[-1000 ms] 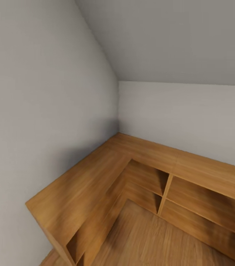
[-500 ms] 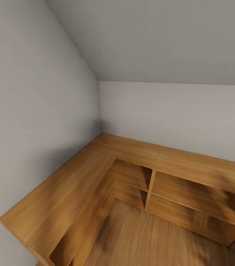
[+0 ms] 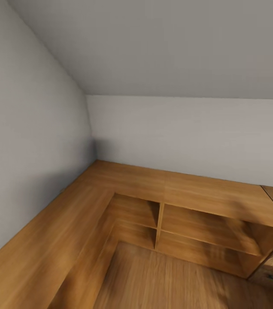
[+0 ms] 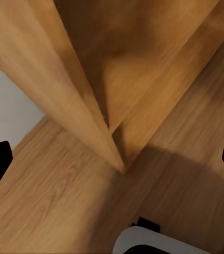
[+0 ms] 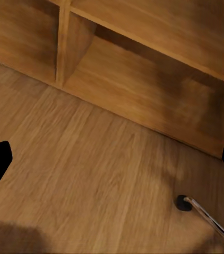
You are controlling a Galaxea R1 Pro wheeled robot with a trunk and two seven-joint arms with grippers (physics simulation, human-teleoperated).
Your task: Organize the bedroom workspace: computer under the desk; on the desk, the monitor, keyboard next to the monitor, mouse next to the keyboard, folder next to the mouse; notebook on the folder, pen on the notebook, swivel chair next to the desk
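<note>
1. Bedroom corner: pale grey walls, sloped ceiling, plank floor.
2. Left hand, fingers spread wide apart, hangs over the floor by a low wooden L-shaped shelf unit.
3. Right hand, likewise spread, holds nothing; near it a swivel chair's chrome leg and caster rest on the floor.

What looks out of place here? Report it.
Nothing stands out. The low wooden shelving unit runs squarely along both walls, its cubbies bare and intact. The plank floor shows no spill or damage. A chrome leg with a black caster rests on the floor.
</note>
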